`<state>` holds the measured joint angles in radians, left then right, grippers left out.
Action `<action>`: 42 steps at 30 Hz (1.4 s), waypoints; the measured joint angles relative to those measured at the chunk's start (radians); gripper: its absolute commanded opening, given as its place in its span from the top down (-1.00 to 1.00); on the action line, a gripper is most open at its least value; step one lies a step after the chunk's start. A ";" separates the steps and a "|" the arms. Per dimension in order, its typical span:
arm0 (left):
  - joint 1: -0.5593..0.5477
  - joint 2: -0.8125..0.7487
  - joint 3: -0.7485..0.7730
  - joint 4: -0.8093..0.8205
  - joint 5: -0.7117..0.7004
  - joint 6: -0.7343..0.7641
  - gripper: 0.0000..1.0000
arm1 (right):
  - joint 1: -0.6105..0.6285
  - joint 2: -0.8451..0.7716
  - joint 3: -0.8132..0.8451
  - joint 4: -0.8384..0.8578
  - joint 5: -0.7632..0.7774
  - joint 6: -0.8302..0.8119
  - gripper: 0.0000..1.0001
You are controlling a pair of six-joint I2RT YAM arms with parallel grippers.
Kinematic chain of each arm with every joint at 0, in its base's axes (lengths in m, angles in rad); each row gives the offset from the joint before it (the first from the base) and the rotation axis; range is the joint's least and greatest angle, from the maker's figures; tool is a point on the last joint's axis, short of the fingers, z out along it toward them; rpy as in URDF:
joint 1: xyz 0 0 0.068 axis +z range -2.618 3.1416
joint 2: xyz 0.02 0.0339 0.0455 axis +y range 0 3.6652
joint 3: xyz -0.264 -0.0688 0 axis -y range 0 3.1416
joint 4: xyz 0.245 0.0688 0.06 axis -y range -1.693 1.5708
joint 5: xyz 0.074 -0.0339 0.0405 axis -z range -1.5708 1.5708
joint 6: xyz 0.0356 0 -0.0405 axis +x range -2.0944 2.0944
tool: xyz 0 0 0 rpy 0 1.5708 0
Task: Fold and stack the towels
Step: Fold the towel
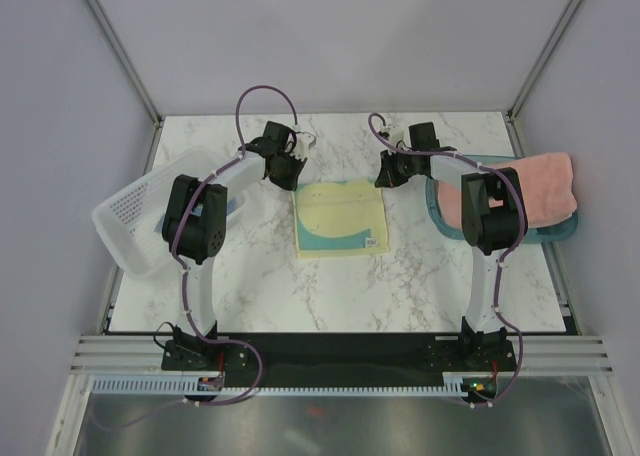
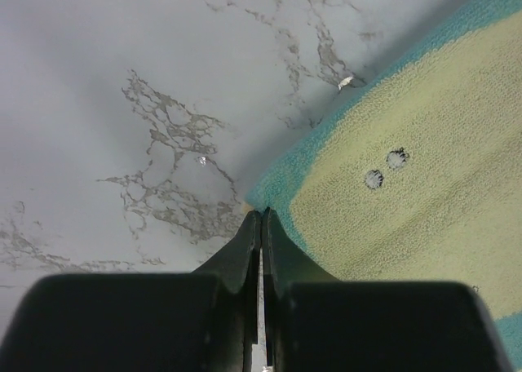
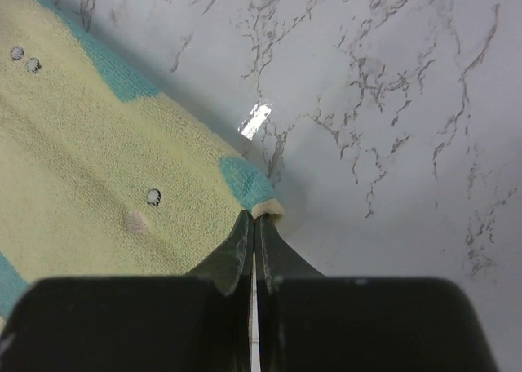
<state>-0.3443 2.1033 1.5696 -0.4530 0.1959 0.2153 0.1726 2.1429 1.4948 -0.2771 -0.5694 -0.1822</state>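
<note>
From above, the yellow-and-teal towel point(image 1: 340, 219) lies mid-frame, with the left gripper point(image 1: 290, 179) and right gripper point(image 1: 386, 179) at its upper corners. Left wrist: fingers point(image 2: 245, 250) pressed together, tips at a towel corner. Right wrist: fingers point(image 3: 238, 245) likewise closed at a corner.

Lab test cell, grey panel walls point(image 1: 330, 36), aluminium frame point(image 1: 118, 46), marble-look table point(image 1: 260, 286)

No legible text, brand or number in any view; yellow-teal towel point(image 1: 340, 219) shows a pattern and a small unreadable white label.
</note>
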 measured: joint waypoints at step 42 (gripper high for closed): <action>-0.058 -0.270 -0.286 0.196 -0.092 -0.015 0.95 | 0.002 -0.283 -0.289 0.272 0.016 0.067 1.00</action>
<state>-0.4019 1.8328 1.2839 -0.2565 0.1040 0.2001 0.1741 1.8595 1.2057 -0.0048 -0.5529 -0.1150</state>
